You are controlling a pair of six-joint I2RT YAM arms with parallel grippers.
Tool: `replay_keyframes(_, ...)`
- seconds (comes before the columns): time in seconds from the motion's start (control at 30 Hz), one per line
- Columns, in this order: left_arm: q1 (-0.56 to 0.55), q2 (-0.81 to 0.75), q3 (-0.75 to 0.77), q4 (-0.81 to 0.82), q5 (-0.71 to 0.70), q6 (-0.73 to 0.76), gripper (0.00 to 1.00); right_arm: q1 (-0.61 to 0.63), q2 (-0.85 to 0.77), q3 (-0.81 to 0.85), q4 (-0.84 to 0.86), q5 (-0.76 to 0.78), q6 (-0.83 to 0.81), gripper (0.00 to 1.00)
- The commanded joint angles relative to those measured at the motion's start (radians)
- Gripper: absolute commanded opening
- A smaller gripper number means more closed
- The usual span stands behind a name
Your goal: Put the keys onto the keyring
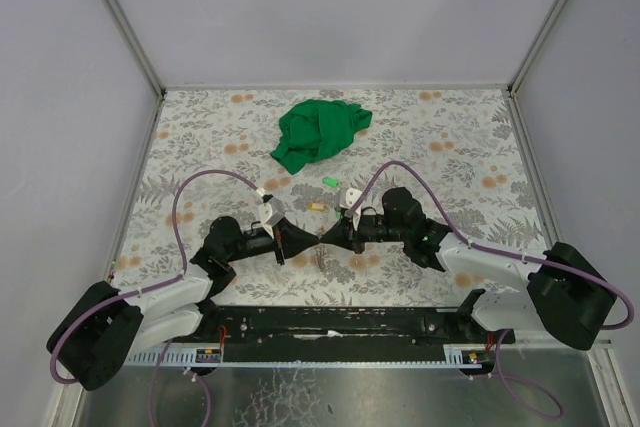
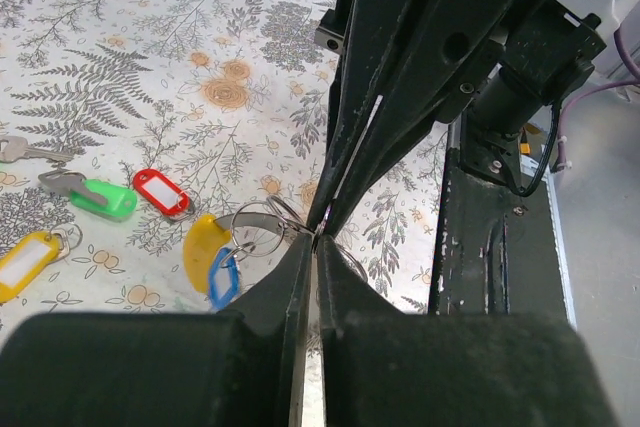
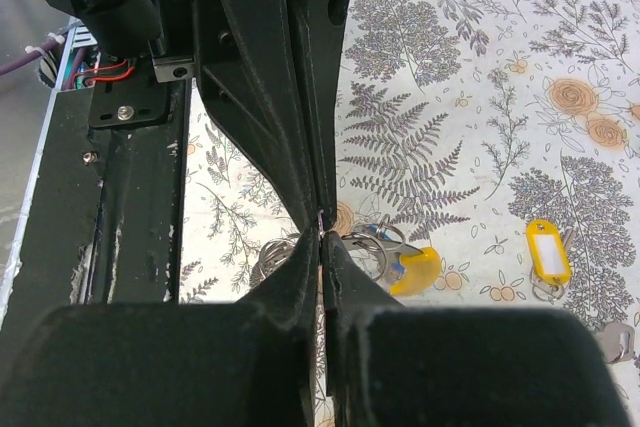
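Left gripper (image 2: 315, 247) and right gripper (image 3: 322, 247) meet tip to tip over the near middle of the floral-print table covering (image 1: 450, 137), both arms reaching inward from their bases. Both grippers are clenched, jaws pressed flat together with no gap visible in either wrist view. The thin silvery wire keyring (image 2: 268, 209) sits directly at that meeting point. In the left wrist view its wire runs into the seam of the left fingertips, and in the right wrist view a short length of wire stands in the seam of the right fingertips, so each gripper appears to be nipping the ring. The rest of the loop hangs in the air, well above the table. Two keys are bunched against the ring: one with a yellow plastic tag (image 2: 203, 250) and one with a blue plastic tag (image 2: 222, 279), the blue tag partly under the yellow. They hang from the wire. The remaining keys lie loose on the table, apart from the ring: a key with a red tag (image 2: 160, 191), a key with a green tag (image 2: 105, 198) just beside the red one, a key with a second yellow tag (image 2: 25, 264) bearing a white label, and a bare silvery key (image 2: 18, 150) at the frame edge. A crumpled green cloth (image 1: 320, 132) lies toward the far side of the table, well apart from the grippers and the keys.
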Motion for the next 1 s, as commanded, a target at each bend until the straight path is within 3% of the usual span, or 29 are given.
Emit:
replay_keyframes(0.0,-0.005,-0.016,0.045,0.023,0.021,0.041,0.0,-0.001,-0.018,0.028,0.004,-0.026,-0.022,0.05)
replay_keyframes(0.07,-0.005,-0.029,0.05,-0.001,0.019,0.055,0.0,-0.001,-0.027,0.028,-0.017,-0.019,-0.03,0.1)
replay_keyframes(0.1,-0.005,-0.035,0.055,-0.024,0.016,0.07,0.0,-0.001,-0.033,0.03,-0.034,-0.014,-0.035,0.19)
replay_keyframes(0.23,-0.006,-0.073,0.082,-0.142,-0.007,0.129,0.0,-0.001,-0.082,0.022,-0.106,0.033,-0.057,0.35)
replay_keyframes(0.37,-0.01,-0.116,0.101,-0.241,-0.032,0.179,0.0,-0.002,-0.155,0.008,-0.173,0.094,-0.068,0.42)
replay_keyframes(0.57,-0.035,-0.113,0.161,-0.372,-0.061,0.246,0.0,-0.001,-0.225,0.009,-0.234,0.145,-0.103,0.45)
replay_keyframes(0.97,-0.069,-0.081,0.196,-0.436,-0.099,0.275,0.0,-0.001,-0.107,0.081,-0.208,0.093,-0.135,0.4)
